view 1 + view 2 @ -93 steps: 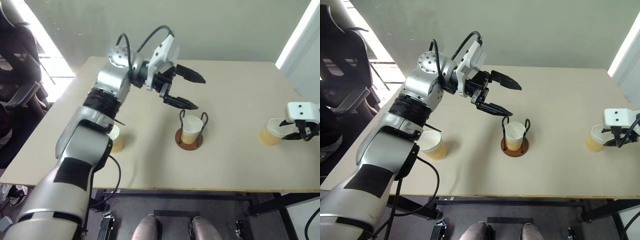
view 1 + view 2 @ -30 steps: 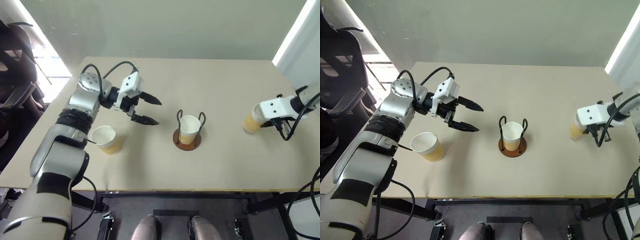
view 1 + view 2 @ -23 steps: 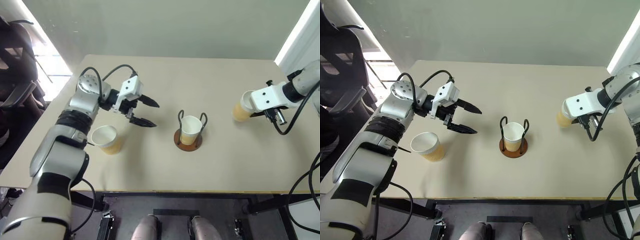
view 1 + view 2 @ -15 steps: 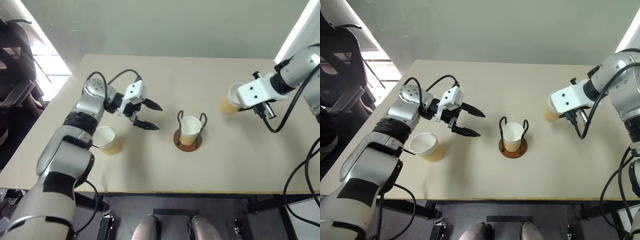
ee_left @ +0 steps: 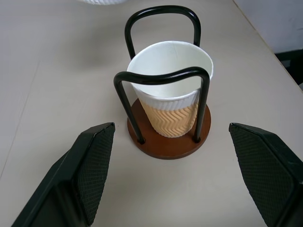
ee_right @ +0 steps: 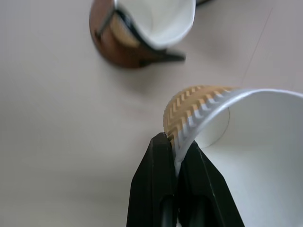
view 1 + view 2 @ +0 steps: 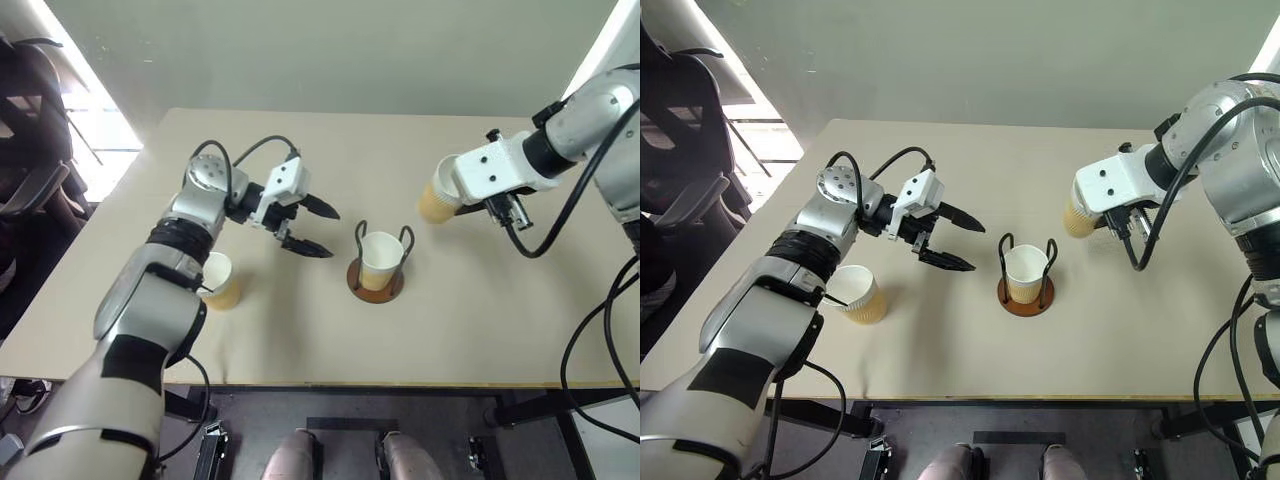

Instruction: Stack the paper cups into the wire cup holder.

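The wire cup holder point(image 7: 377, 282) stands mid-table with one paper cup point(image 7: 380, 256) upright between its loops. My left gripper point(image 7: 318, 228) hovers open just left of the holder, and the left wrist view shows its fingers point(image 5: 94, 161) apart, facing the holder point(image 5: 165, 142) and its cup point(image 5: 170, 80). My right gripper point(image 6: 174, 142) is shut on the rim of a second paper cup point(image 7: 436, 203), held tilted in the air up and to the right of the holder. A third paper cup point(image 7: 222, 281) stands on the table beside my left forearm.
The beige table point(image 7: 480, 330) has its front edge close to me and its right edge under my right arm. A black chair point(image 7: 30, 150) stands off the table's left side. A wall runs behind the far edge.
My right gripper has carried its cup up and leftward from the table's right side to near the holder. The left gripper has edged a little closer to the holder, still open.
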You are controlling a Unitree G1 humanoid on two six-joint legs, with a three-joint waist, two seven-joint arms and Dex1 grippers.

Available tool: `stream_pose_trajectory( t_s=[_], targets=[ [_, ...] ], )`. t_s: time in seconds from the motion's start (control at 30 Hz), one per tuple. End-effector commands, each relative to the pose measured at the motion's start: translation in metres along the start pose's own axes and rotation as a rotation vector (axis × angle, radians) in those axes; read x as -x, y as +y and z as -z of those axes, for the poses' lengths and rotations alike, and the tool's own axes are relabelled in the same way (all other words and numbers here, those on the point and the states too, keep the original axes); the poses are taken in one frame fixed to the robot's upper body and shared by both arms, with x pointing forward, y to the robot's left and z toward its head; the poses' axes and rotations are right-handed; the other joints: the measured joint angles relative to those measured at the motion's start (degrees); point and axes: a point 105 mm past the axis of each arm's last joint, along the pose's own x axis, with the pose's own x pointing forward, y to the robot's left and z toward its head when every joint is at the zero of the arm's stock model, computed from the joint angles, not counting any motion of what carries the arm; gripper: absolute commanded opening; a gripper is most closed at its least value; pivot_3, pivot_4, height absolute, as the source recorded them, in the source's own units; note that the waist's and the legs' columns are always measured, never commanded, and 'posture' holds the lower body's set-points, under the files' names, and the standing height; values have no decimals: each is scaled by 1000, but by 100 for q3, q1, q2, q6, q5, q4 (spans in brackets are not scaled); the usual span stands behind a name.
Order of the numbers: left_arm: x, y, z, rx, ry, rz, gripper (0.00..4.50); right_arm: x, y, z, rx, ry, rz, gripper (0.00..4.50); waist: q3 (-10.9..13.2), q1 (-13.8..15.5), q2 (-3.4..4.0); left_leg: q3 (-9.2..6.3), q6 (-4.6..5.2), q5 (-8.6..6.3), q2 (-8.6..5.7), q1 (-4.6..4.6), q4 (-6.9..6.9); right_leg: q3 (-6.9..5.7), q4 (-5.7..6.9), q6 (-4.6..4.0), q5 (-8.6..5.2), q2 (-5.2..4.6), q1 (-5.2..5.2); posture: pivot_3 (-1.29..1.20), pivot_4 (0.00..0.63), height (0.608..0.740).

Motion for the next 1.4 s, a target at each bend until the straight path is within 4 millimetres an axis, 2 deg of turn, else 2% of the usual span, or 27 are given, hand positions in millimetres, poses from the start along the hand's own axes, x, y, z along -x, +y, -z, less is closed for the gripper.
stream_pose_trajectory(
  t_s=[0.03,0.2,0.4,0.93,1.4],
  targets=[
    [3,3,-11,-53,1,19,4156,12,-8,-19,19,-37,37,40,0,2,0,0,0,0,0,0,2,0,0,0,0,0,0,0,150,740],
    [3,3,-6,-44,15,10,4156,11,-21,-38,41,-75,61,40,0,-6,0,1,0,0,-1,0,6,2,3,-1,-1,0,-2,0,150,740],
    [4,4,-3,-40,22,1,4156,2,-18,-51,47,-118,39,40,0,13,0,-2,-2,1,0,-3,7,-2,9,-2,-1,1,-6,0,150,740],
    [5,3,-2,-39,20,0,4156,-28,17,-52,54,-134,-96,40,0,1,0,0,-10,9,0,0,17,0,28,-1,-1,2,-8,0,150,740],
    [9,4,-5,-40,20,-6,4156,-39,17,-55,105,-139,-104,40,0,-2,0,0,-10,9,-1,1,50,0,70,-6,-6,4,-12,0,150,740]
  ],
)
